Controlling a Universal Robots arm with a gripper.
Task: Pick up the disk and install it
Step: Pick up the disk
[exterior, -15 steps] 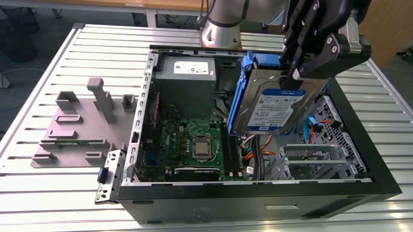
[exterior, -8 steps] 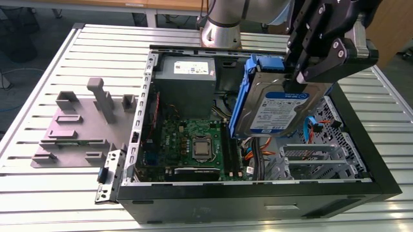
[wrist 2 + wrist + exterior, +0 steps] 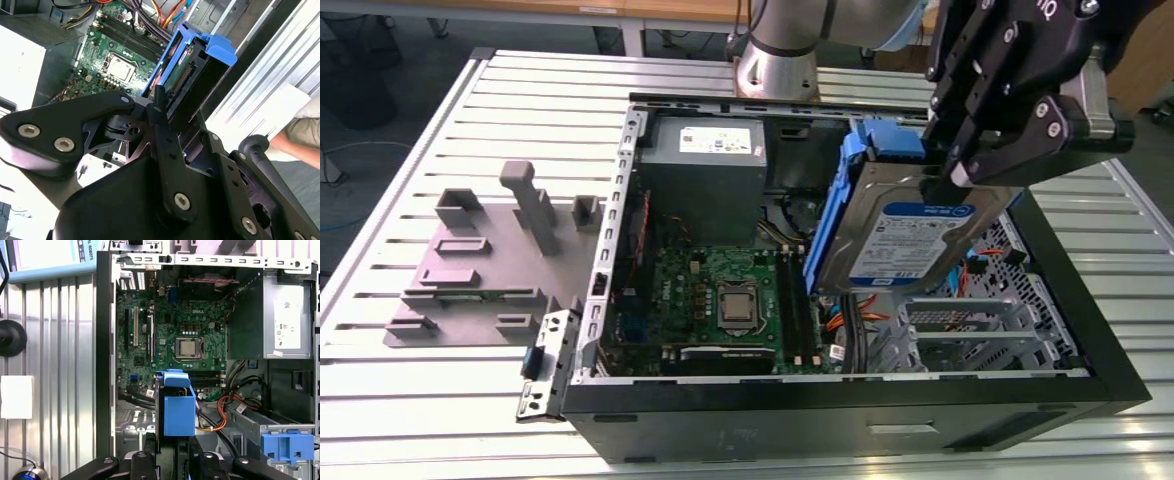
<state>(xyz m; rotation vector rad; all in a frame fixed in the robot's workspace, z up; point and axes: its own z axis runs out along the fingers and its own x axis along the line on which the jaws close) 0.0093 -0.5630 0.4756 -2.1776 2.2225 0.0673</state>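
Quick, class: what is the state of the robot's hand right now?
Hand: closed on the flat silver-metal hard drive in a blue plastic bracket, held tilted above the open black computer case.

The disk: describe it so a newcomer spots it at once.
Find the open black computer case. Above it the gripper holds the disk nearly upright. Unlike the grey power supply box, it wears a blue bracket and white-and-blue label.
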